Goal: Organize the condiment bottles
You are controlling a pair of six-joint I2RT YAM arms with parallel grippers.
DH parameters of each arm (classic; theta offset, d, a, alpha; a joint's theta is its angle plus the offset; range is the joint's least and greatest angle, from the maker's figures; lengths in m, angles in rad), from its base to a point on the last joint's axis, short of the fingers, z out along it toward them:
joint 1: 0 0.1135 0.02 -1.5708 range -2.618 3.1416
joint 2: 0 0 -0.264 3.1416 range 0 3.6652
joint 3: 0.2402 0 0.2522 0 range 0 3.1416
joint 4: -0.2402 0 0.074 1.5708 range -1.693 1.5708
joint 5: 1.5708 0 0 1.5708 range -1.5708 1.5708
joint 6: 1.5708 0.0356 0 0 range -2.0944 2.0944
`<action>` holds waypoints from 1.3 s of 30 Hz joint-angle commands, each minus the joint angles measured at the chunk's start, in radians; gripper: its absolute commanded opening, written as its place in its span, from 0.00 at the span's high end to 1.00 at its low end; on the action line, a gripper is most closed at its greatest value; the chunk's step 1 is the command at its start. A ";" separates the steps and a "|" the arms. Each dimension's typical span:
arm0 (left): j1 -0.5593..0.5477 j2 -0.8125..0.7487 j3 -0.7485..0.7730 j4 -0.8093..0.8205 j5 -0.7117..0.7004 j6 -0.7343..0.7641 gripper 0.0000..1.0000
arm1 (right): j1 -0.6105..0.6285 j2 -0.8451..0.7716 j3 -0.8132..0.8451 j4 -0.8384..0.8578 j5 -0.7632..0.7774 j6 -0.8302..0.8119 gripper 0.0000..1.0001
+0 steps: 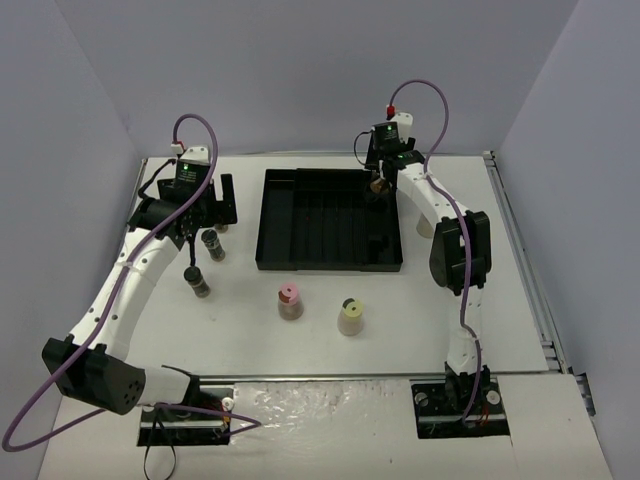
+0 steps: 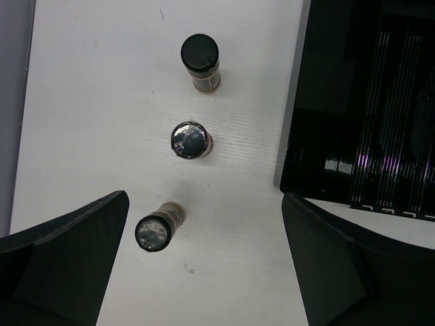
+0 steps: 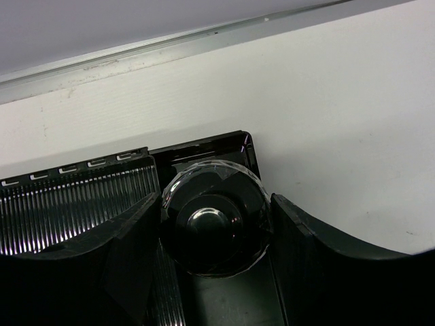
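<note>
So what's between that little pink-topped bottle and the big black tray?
Nothing. In the top view only bare white table separates the pink-capped bottle from the tray's near wall.

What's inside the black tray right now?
One black-capped bottle, at the black tray's far right corner, between the right gripper's fingers. The rest of the ribbed floor looks bare. The cap and fingers hide the bottle's body and the floor beneath.
</note>
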 commanded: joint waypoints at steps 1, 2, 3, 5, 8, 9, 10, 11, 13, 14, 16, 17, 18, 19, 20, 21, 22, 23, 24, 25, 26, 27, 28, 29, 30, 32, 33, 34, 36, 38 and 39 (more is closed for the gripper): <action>-0.005 -0.017 0.056 0.024 -0.017 0.007 0.07 | -0.007 -0.020 -0.007 0.076 0.025 0.008 1.00; -0.005 -0.017 0.057 0.025 -0.017 0.007 0.07 | -0.006 -0.019 -0.014 0.076 0.027 0.012 1.00; -0.005 -0.017 0.057 0.025 -0.017 0.007 0.07 | -0.007 -0.019 -0.024 0.076 0.025 0.015 1.00; -0.004 -0.017 0.059 0.023 -0.017 0.006 0.07 | -0.009 -0.015 -0.042 0.079 0.020 0.015 1.00; -0.005 -0.020 0.059 0.021 -0.017 0.006 0.07 | -0.007 -0.012 -0.060 0.090 0.008 0.015 1.00; -0.005 -0.022 0.058 0.021 -0.017 0.007 0.07 | -0.007 -0.012 -0.068 0.095 0.005 0.016 1.00; -0.005 -0.024 0.057 0.022 -0.017 0.007 0.07 | -0.007 -0.013 -0.079 0.101 0.005 0.017 1.00; -0.005 -0.025 0.056 0.022 -0.017 0.007 0.07 | -0.007 -0.015 -0.089 0.108 0.004 0.018 1.00; -0.005 -0.027 0.055 0.021 -0.017 0.007 0.07 | -0.005 -0.015 -0.104 0.119 0.004 0.020 1.00; -0.005 -0.027 0.055 0.021 -0.017 0.007 0.07 | -0.004 -0.014 -0.110 0.122 0.003 0.020 1.00; -0.005 -0.027 0.053 0.022 -0.017 0.007 0.07 | -0.004 -0.014 -0.121 0.129 0.001 0.019 1.00; -0.005 -0.028 0.053 0.022 -0.017 0.007 0.07 | -0.002 -0.014 -0.124 0.130 0.000 0.018 1.00; -0.005 -0.030 0.053 0.022 -0.017 0.007 0.07 | -0.001 -0.015 -0.127 0.130 0.001 0.016 0.99; -0.005 -0.031 0.053 0.023 -0.016 0.007 0.07 | 0.002 -0.017 -0.129 0.130 0.003 0.013 0.93; -0.005 -0.030 0.052 0.024 -0.015 0.007 0.07 | 0.005 -0.018 -0.131 0.130 0.006 0.010 0.86; -0.005 -0.030 0.051 0.024 -0.015 0.006 0.07 | 0.009 -0.020 -0.132 0.130 0.009 0.008 0.78; -0.005 -0.030 0.050 0.024 -0.015 0.004 0.07 | 0.010 -0.021 -0.133 0.130 0.010 0.007 0.70; -0.005 -0.031 0.050 0.024 -0.015 0.004 0.07 | 0.012 -0.024 -0.135 0.129 0.013 0.006 0.60; -0.005 -0.032 0.049 0.025 -0.015 0.005 0.07 | 0.015 -0.028 -0.139 0.128 0.017 0.005 0.48; -0.005 -0.033 0.049 0.025 -0.015 0.004 0.07 | 0.016 -0.029 -0.140 0.127 0.018 0.004 0.40; -0.005 -0.033 0.048 0.025 -0.015 0.004 0.06 | 0.018 -0.034 -0.142 0.123 0.023 0.004 0.32; -0.005 -0.033 0.048 0.025 -0.015 0.004 0.06 | 0.019 -0.037 -0.140 0.115 0.027 0.005 0.29; -0.005 -0.033 0.049 0.024 -0.015 0.005 0.07 | 0.019 -0.040 -0.138 0.105 0.028 0.006 0.26; -0.005 -0.033 0.049 0.024 -0.015 0.005 0.06 | 0.020 -0.042 -0.137 0.098 0.029 0.006 0.23; -0.005 -0.033 0.049 0.024 -0.015 0.005 0.06 | 0.021 -0.045 -0.137 0.092 0.029 0.006 0.19; -0.005 -0.033 0.049 0.025 -0.014 0.004 0.07 | 0.023 -0.054 -0.138 0.080 0.037 0.004 0.18; -0.005 -0.033 0.048 0.026 -0.013 0.003 0.07 | 0.026 -0.063 -0.141 0.077 0.039 0.001 0.18; -0.005 -0.033 0.047 0.027 -0.012 0.002 0.07 | 0.029 -0.072 -0.143 0.072 0.041 -0.001 0.18; -0.005 -0.034 0.044 0.028 -0.012 0.004 0.07 | 0.036 -0.090 -0.142 0.062 0.041 -0.009 0.17; -0.005 -0.035 0.043 0.029 -0.011 0.002 0.07 | 0.039 -0.115 -0.132 0.043 0.043 -0.015 0.17; -0.005 -0.036 0.042 0.030 -0.011 0.000 0.07 | 0.042 -0.126 -0.125 0.033 0.045 -0.017 0.17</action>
